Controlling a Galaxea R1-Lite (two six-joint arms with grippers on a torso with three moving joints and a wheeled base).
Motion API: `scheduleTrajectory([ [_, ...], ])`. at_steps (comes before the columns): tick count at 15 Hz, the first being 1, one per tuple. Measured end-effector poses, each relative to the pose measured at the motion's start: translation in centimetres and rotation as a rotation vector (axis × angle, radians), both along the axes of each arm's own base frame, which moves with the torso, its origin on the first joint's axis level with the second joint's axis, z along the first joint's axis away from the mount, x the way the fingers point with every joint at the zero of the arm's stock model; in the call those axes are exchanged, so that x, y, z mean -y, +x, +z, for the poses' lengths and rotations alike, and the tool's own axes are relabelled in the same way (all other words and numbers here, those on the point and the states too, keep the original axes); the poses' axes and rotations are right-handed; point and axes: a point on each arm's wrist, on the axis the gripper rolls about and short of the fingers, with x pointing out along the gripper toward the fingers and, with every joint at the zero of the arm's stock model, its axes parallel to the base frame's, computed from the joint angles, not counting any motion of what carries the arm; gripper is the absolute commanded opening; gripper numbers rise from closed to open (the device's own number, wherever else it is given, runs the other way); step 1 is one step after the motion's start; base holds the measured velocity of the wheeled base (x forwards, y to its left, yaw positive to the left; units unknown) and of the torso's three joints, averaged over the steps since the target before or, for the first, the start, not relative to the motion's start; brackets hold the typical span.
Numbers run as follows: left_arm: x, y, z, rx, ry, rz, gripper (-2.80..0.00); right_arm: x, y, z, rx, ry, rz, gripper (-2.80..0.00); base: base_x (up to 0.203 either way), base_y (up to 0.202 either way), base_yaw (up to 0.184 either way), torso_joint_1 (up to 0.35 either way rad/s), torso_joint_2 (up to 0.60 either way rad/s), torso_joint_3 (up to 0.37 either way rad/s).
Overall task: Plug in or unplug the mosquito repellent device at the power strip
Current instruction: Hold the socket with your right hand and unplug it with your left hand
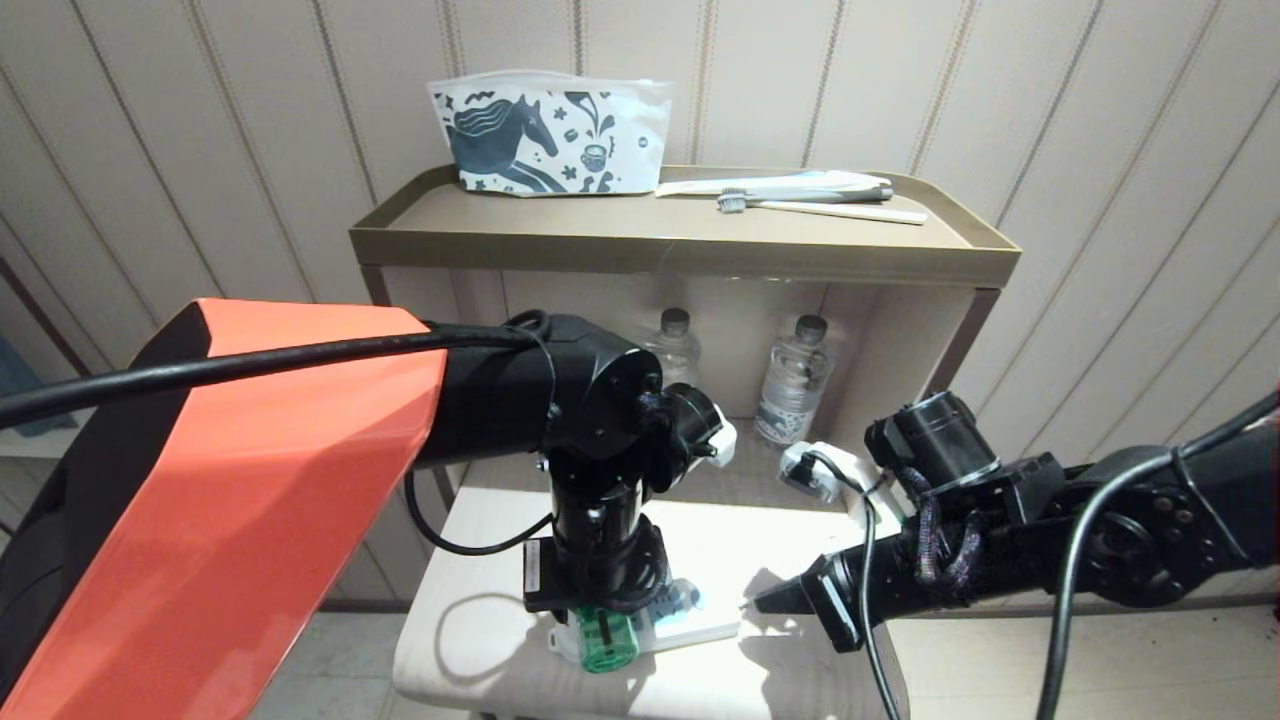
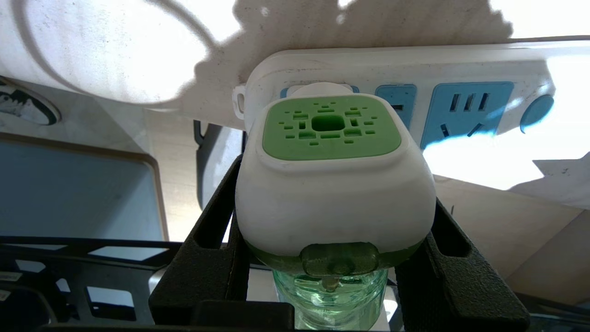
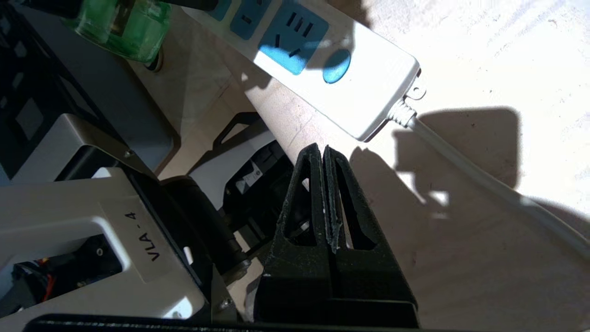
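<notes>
The mosquito repellent device (image 2: 332,184), a white head with a green vented top over a clear green bottle, sits pressed against the end socket of the white power strip (image 2: 461,64); its prongs are hidden. My left gripper (image 2: 334,193) reaches down from above, and its black fingers (image 2: 207,240) clamp both sides of the white head. In the head view the device (image 1: 608,640) and strip (image 1: 700,625) lie near the front of a pale low table (image 1: 480,640) under the left gripper (image 1: 600,610). My right gripper (image 3: 322,148) is shut and empty, its tip (image 1: 765,600) just off the strip's button end (image 3: 368,78).
The strip's white cord (image 3: 484,184) trails across the table behind the right gripper. Behind the table stands a shelf unit (image 1: 680,250) holding a horse-print pouch (image 1: 550,130) and a toothbrush (image 1: 820,205) on top, with two clear water bottles (image 1: 795,385) below.
</notes>
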Motion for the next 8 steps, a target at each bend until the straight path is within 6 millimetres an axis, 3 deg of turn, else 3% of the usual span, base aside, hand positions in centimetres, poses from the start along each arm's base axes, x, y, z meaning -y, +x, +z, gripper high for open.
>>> scheduleTrajectory([
  [8, 0.0, 0.0, 0.0, -0.001, 0.0, 0.005, -2.8, -1.8, 0.5, -2.6, 0.037, -0.067, -0.007, -2.8, 0.0, 0.0, 0.0, 0.0, 0.0, 0.0],
])
